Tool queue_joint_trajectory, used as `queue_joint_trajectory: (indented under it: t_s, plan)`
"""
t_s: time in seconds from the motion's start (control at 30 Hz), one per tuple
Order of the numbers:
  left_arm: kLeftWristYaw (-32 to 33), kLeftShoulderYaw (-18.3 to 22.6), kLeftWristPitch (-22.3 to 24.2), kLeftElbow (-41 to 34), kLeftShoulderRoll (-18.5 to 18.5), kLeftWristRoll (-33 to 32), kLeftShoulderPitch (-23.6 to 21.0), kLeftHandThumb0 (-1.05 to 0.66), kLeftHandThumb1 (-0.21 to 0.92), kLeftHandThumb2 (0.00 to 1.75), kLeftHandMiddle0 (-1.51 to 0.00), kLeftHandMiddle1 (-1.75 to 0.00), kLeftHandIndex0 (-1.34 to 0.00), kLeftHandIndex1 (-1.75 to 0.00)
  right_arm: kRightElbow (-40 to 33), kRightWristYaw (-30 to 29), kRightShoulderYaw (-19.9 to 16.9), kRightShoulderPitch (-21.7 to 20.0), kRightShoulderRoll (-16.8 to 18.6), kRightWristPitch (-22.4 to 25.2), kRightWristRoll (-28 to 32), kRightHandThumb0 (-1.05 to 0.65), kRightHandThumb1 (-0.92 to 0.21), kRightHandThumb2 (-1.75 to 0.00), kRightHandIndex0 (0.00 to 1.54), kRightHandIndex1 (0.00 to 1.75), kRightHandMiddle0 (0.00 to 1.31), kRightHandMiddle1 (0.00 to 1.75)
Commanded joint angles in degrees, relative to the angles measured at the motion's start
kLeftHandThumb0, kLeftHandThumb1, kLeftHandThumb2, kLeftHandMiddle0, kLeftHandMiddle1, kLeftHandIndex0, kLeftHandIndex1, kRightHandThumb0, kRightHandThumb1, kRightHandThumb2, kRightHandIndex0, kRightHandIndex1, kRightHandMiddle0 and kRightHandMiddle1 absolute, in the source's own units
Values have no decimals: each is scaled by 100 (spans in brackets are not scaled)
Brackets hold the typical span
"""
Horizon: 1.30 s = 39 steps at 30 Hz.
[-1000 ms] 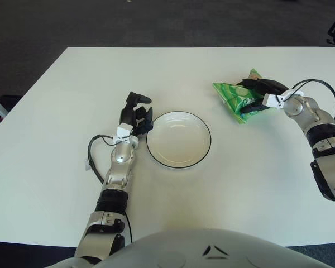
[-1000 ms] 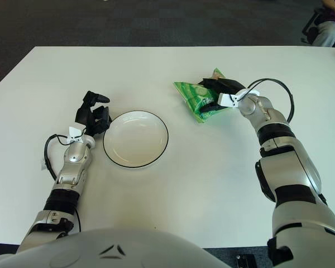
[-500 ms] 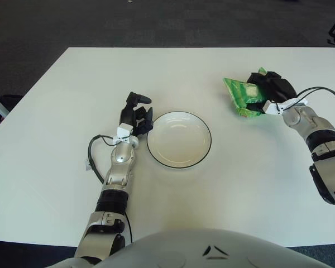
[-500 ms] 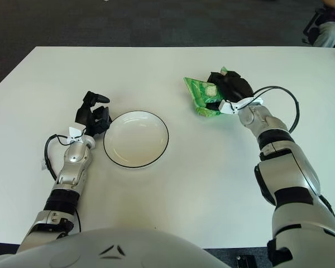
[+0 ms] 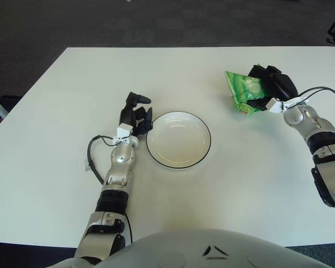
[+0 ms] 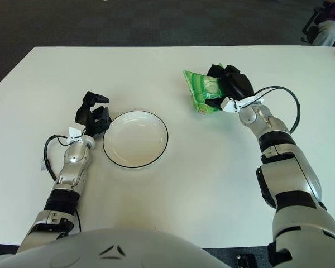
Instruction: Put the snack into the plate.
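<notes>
A green snack bag [image 5: 243,92] hangs tilted above the table at the right, with my right hand [image 5: 271,86] shut on its right side. The white plate with a dark rim [image 5: 178,139] lies at the table's middle, holding nothing. The bag is to the right of the plate and a little farther back, apart from it. My left hand [image 5: 135,113] shows just left of the plate's rim, fingers curled and holding nothing.
The white table [image 5: 56,111] spreads wide around the plate. A black cable [image 5: 95,162] loops beside my left forearm, and another [image 5: 329,97] arcs over my right wrist. Dark floor lies beyond the far edge.
My right hand has lifted the snack bag off the table and turned it more upright, shifting slightly right and back. The left hand and the plate have stayed put.
</notes>
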Motion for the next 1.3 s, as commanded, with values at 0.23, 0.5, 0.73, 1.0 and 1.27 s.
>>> queue_joint_trajectory:
  t_s: [0.23,0.5,0.73,1.0,1.27]
  plan:
    - [95,142,-174,224,91,-29,-165,-38,68,84,-96,-175,-35,-175,-1594,44,-209,-62,261,109,-9,0,-38,-123,56,170,36,175]
    - [193,253,-178,309,87,-48,-241,-38,68,84,-95,-175,-35,-175,-2860,656,-316,177,573,423,173,0,-34,-127,60,167,39,175]
    - [209,348,-175,410,83,-119,-311,-38,67,85,-95,-175,-36,-175,-3372,1037,-240,168,731,307,97,0,-32,-129,64,164,41,175]
    - [190,445,-257,564,79,-257,-404,-38,67,85,-93,-175,-36,-175,-3776,1576,-182,242,993,195,274,0,-32,-130,61,167,42,175]
    - [217,526,-361,758,24,-348,-539,-38,67,85,-92,-175,-36,-175,-4266,2236,-138,360,1177,476,375,0,-35,-128,56,172,39,175]
